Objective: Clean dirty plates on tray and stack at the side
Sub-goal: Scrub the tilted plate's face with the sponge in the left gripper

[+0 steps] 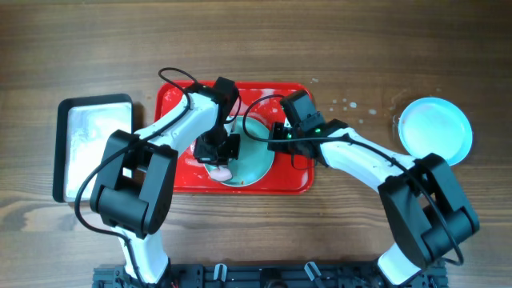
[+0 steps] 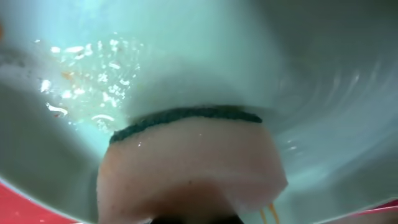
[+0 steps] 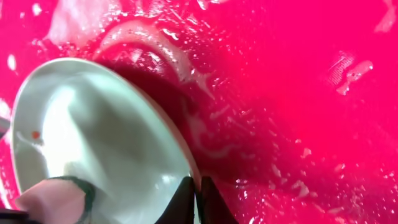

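Note:
A pale turquoise plate (image 1: 254, 160) lies on the red tray (image 1: 172, 100). My left gripper (image 1: 218, 150) is shut on a pink sponge (image 2: 186, 168), whose dark green scrub edge presses on the wet inside of the plate (image 2: 311, 74). Small orange specks and water beads sit on the plate's far left. My right gripper (image 3: 198, 191) is shut on the plate's rim, one black finger on either side of it; the plate (image 3: 93, 130) casts a dark shadow on the wet tray (image 3: 298, 93). A second plate (image 1: 436, 130) rests on the table at the far right.
A black-rimmed tray (image 1: 60, 148) with a white inside stands left of the red tray. Water drops (image 1: 348, 104) speckle the wooden table between the red tray and the far-right plate. Both arms cross over the red tray.

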